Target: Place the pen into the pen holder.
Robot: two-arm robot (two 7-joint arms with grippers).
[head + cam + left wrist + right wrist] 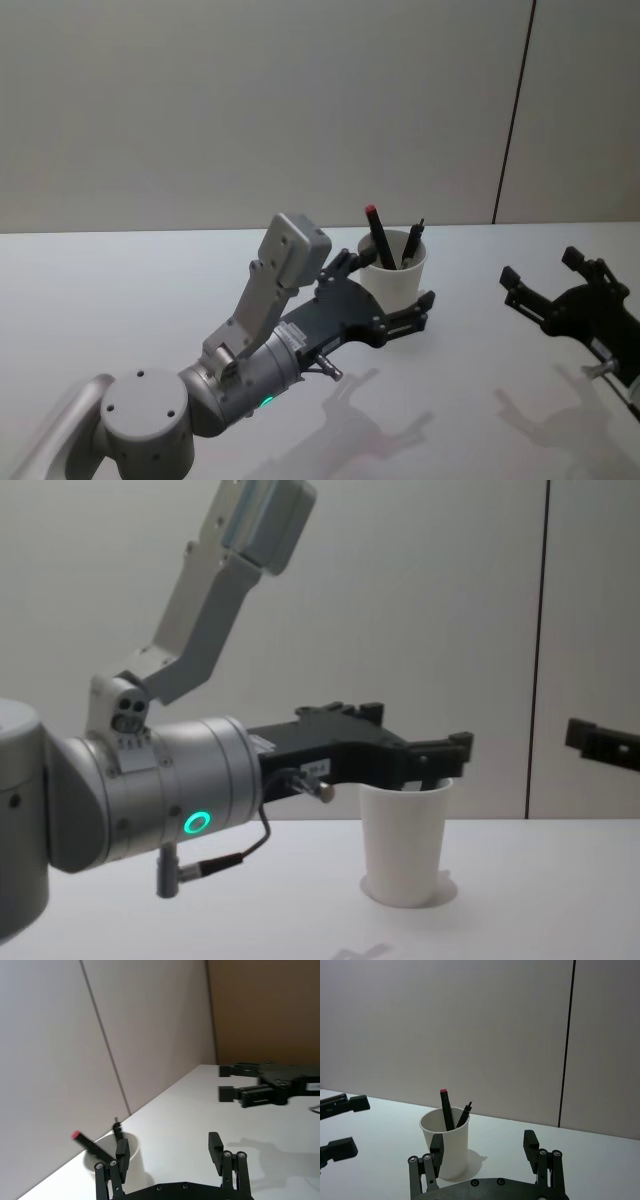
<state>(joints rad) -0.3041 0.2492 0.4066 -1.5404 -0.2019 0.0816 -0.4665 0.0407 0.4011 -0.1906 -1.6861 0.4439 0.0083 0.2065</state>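
We see the left gripper with jaws wide apart and empty, hanging just beside the cup, one finger at its rim, one in the air to the side. The pen, red-tipped, stands slanted inside the cup with a second dark pen. The right gripper hovers well apart, jaws spread, holding nothing, over the table
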